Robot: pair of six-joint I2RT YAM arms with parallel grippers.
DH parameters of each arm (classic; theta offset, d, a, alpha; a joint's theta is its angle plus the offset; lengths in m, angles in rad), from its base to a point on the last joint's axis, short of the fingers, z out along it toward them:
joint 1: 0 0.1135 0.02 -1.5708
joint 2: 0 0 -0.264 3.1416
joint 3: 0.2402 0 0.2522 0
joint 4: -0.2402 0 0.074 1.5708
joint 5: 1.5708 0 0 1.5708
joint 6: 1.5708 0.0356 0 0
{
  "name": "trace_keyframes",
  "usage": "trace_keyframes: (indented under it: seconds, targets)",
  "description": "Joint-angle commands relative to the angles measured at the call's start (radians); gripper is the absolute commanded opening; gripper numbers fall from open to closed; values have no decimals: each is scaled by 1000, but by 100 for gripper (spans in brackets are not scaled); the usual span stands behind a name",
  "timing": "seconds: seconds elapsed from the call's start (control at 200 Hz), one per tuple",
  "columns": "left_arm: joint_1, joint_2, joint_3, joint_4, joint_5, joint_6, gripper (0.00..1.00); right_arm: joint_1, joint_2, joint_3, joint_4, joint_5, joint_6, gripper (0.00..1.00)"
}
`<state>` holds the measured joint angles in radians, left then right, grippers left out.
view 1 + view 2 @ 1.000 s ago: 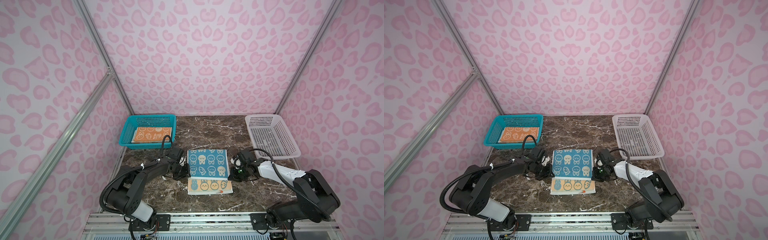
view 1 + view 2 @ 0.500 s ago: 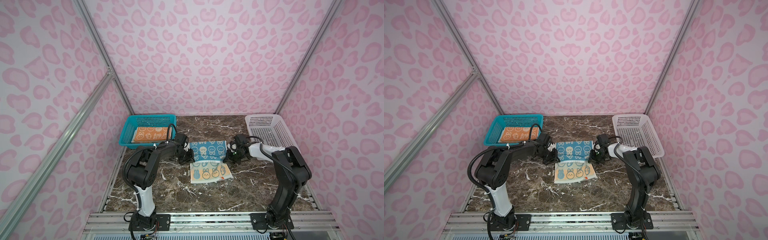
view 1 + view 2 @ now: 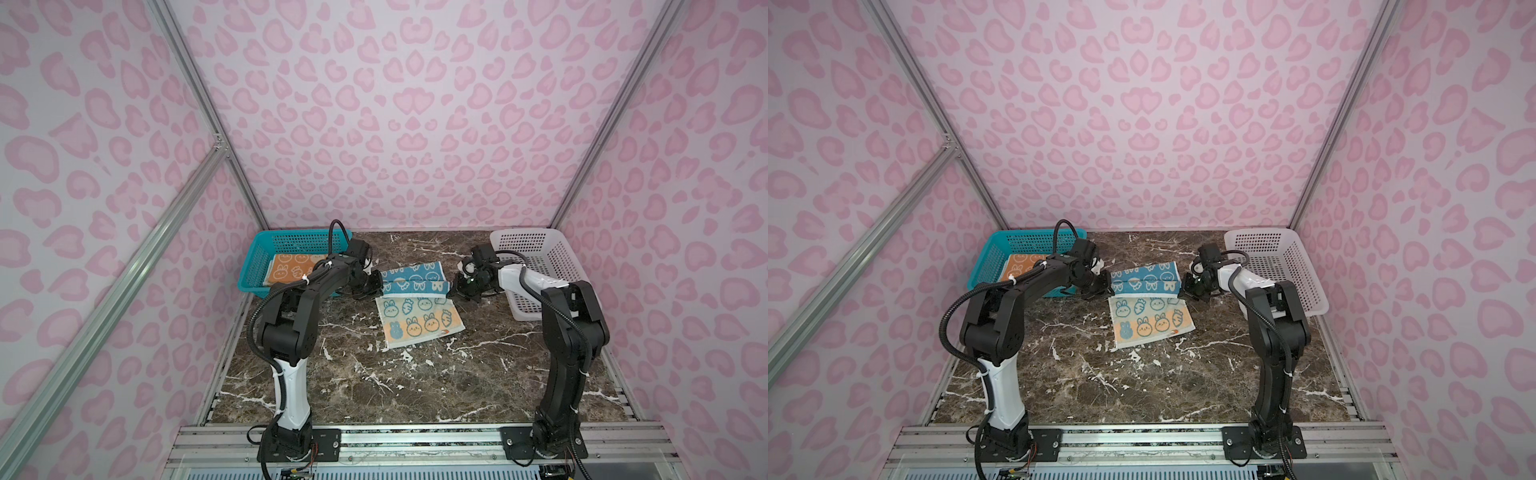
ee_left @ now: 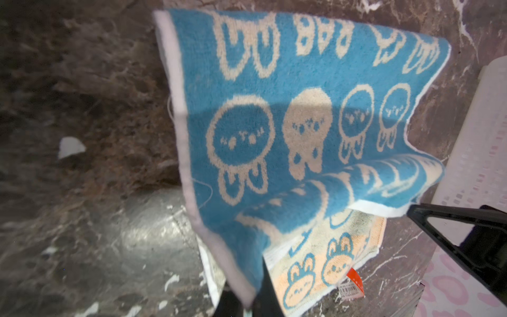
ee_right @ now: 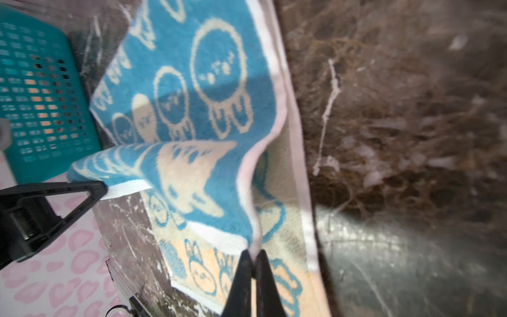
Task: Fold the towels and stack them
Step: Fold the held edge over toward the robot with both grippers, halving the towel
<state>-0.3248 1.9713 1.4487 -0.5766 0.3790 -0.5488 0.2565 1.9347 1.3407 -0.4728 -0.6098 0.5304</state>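
The blue towel (image 3: 413, 279) (image 3: 1144, 280) lies mid-table, its back part flat and its near edge raised between my grippers. My left gripper (image 3: 380, 286) (image 3: 1109, 286) (image 4: 248, 304) is shut on one near corner. The right gripper (image 3: 451, 291) (image 3: 1181, 291) (image 5: 255, 255) is shut on the other. In both wrist views the blue towel (image 4: 274, 123) (image 5: 205, 96) sags from the pinched corners. Its cream lower half lies flat beneath and in front. The orange towel (image 3: 291, 268) (image 3: 1019, 266) rests in the teal basket.
A teal basket (image 3: 257, 266) (image 3: 984, 266) (image 5: 41, 96) stands at the back left, close behind my left arm. At the back right a white basket (image 3: 552, 266) (image 3: 1291, 266) (image 4: 480, 137) sits beside my right arm. Pink patterned walls enclose the marble table.
Both grippers have travelled from the front toward the back of the table, carrying the blue towel's near corners. The towel's cream lower half now lies farther back and shows more.
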Motion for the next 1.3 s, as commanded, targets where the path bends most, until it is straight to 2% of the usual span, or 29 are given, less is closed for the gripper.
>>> trace_keyframes:
  seconds: [0.0,0.28,0.58,0.825,1.05,1.295]
  targets:
    - [-17,-80,-51,0,14,-10,3,1,-62,10,-63,0,-33,0]
    - [-96,-267,-285,78,17,-76,3,4,-195,-81,-113,33,-65,0]
    - [-151,-323,-477,166,0,-117,3,3,-295,-328,-40,68,-66,0]
    - [-178,-280,-543,226,6,-129,3,0,-252,-442,36,68,-69,0]
    - [-180,-270,-559,230,3,-126,2,1,-210,-427,44,71,-76,0]
    - [-180,-318,-511,161,-6,-113,2,-1,-263,-412,17,73,-77,0]
